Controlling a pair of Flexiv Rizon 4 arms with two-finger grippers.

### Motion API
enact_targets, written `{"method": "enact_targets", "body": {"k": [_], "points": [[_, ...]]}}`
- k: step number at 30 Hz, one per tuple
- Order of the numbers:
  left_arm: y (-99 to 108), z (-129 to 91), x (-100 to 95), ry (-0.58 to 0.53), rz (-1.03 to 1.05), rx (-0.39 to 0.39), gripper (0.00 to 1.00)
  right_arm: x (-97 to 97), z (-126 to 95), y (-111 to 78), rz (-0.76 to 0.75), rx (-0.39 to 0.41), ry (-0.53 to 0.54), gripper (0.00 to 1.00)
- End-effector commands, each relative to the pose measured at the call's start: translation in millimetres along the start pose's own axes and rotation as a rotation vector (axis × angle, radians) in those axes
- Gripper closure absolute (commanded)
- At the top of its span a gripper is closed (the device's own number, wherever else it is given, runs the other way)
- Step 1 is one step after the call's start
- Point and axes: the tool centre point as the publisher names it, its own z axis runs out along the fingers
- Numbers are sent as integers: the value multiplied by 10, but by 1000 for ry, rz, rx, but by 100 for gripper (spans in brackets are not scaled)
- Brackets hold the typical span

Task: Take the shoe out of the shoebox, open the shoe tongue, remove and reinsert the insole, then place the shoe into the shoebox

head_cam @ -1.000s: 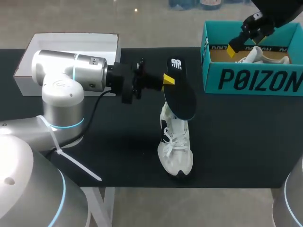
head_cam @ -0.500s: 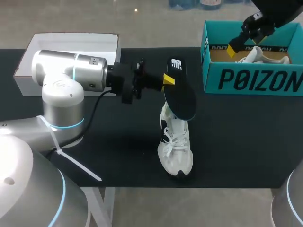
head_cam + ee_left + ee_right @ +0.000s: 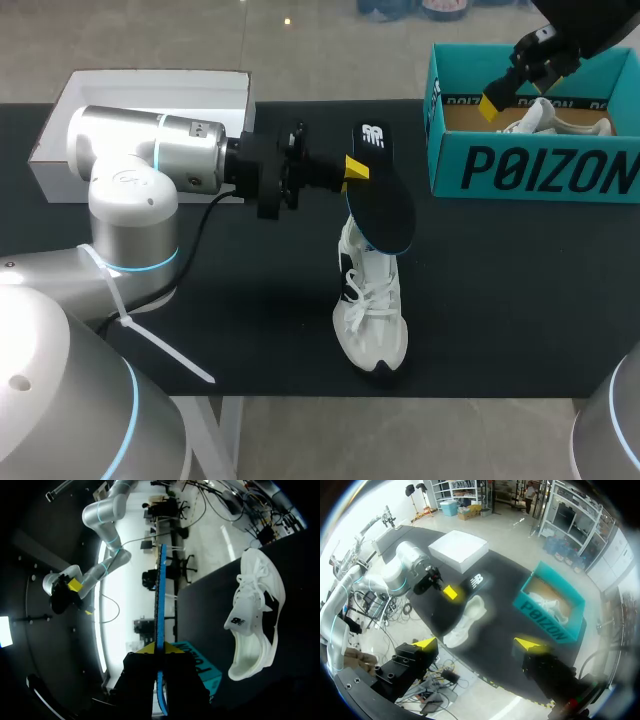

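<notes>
The left claw is closed on the dark insole. Its two yellow tips pinch the insole from both sides, and in the left wrist view the insole stands on its thin edge between the fingers. The white shoe lies on the black counter, near the edge at 6 o'clock. Its toe points to 6 o'clock and its heel to 12 o'clock. The insole hangs over the heel end of the shoe, and I cannot tell if the two touch. The teal shoebox sits at 2 o'clock on the counter, with another white shoe inside it. A white box sits at 10 o'clock. The right claw hangs over the shoebox. In the right wrist view its fingers are wide apart and hold nothing, high above the counter.
</notes>
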Motion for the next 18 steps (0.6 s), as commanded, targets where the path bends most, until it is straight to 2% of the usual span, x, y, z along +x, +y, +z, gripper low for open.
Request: {"method": "enact_targets", "body": {"k": [1,3,8,12,15,18], "points": [[-42,-65,-4,-16,-95,21,100,-1,8,26,2,5,0,0],[-50,-95,9,-40,-151,28,100,-1,8,26,2,5,0,0],[-113,-153,-19,-149,-380,110,100,-1,8,26,2,5,0,0],[-177,-165,-48,-175,-569,167,100,-1,8,26,2,5,0,0],[-210,-182,-93,-174,-605,108,100,-1,8,26,2,5,0,0],[-253,-197,-146,-173,-688,93,100,-1,8,26,2,5,0,0]]}}
